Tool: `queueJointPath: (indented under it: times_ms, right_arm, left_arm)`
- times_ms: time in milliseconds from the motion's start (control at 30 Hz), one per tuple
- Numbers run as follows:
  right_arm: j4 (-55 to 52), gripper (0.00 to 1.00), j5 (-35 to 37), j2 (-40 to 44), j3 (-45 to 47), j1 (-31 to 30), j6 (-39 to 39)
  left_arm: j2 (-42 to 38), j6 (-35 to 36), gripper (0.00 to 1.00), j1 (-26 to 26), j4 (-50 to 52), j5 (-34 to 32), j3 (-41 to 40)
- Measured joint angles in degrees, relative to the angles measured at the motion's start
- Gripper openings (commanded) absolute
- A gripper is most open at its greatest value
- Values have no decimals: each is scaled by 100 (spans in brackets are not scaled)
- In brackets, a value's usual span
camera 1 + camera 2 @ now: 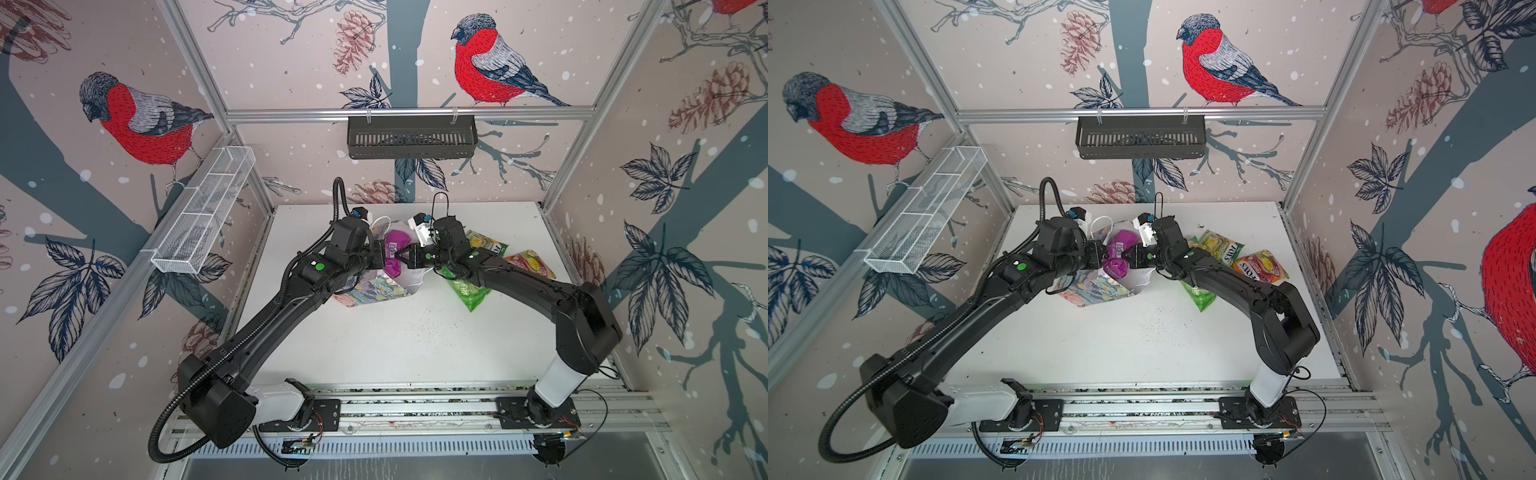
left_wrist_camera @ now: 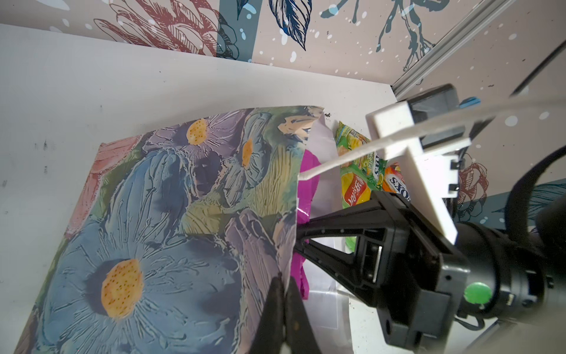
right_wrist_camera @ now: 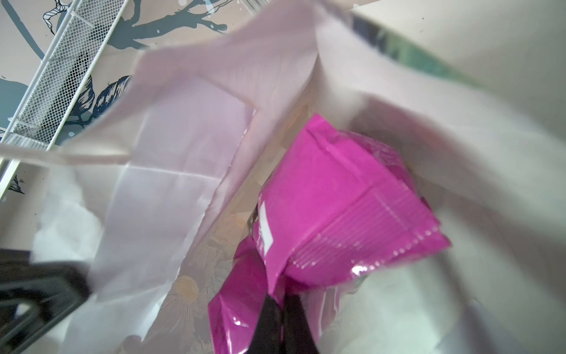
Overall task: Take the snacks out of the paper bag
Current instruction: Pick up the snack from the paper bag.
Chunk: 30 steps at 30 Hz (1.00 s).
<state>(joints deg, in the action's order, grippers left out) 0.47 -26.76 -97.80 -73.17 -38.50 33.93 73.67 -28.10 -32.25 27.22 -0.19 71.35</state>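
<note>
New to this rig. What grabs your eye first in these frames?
The purple packet at mid-table, in the open mouth of the floral paper bag, with the right gripper shut on it and the left gripper pinching the bag's edge. On the robot's right, three more lie out on the white table: the green chip bag, the yellow-green packet and the orange packet.

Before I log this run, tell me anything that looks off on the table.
The paper bag is not upright: it lies tipped over on the white table, its rim pinched by the left gripper, with the purple packet sticking out in the right gripper. Dark specks litter the table nearer the arm bases.
</note>
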Motion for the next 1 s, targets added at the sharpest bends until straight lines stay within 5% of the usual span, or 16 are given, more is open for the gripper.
queueJointPath:
  times_ms: [1000]
  right_arm:
    - [-560,0,297,885,-1071,26,-238]
  left_arm:
    - [-157,245,0,450,-162,319,-136]
